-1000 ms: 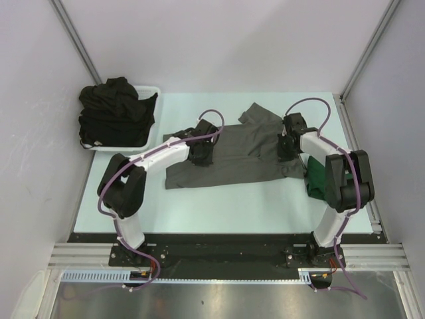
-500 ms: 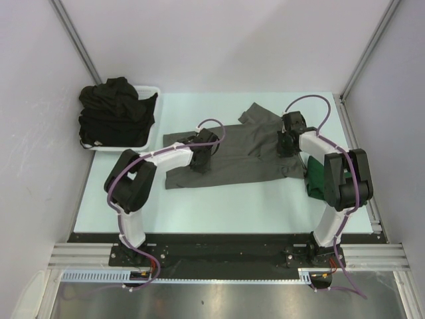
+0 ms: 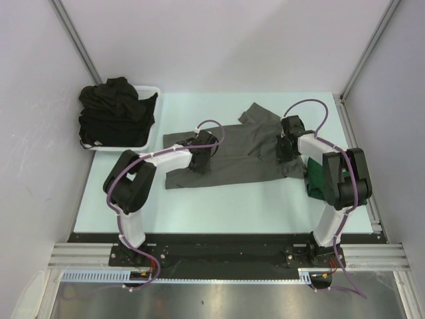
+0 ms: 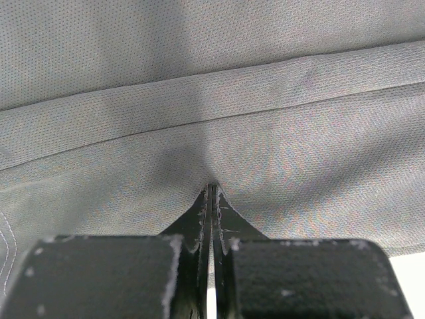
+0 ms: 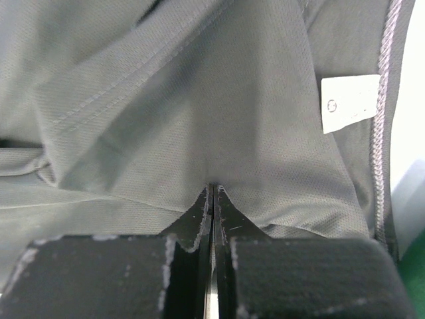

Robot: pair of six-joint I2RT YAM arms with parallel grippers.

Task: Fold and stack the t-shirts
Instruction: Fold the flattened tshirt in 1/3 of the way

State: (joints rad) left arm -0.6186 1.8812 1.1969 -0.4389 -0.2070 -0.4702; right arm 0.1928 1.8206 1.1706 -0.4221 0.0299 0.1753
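Left claw (image 3: 200, 162) shifted nearer; charcoal t-shirt (image 3: 246, 156) spread, creased, white label (image 5: 350, 103).

bench (image 3: 219, 199): under everything
spread shirt (image 3: 239, 149): middle of the bench, one sleeve toward the far side
basket (image 3: 151, 133): far left corner, left of the spread shirt
shirt heap (image 3: 116, 113): in the basket, piled above its rim
right shirt (image 3: 317, 179): right edge, beside the spread shirt, under the right arm
left claw (image 3: 199, 161): on the spread shirt's left part
right claw (image 3: 285, 149): on its right part, neck label (image 5: 350, 101) to its right
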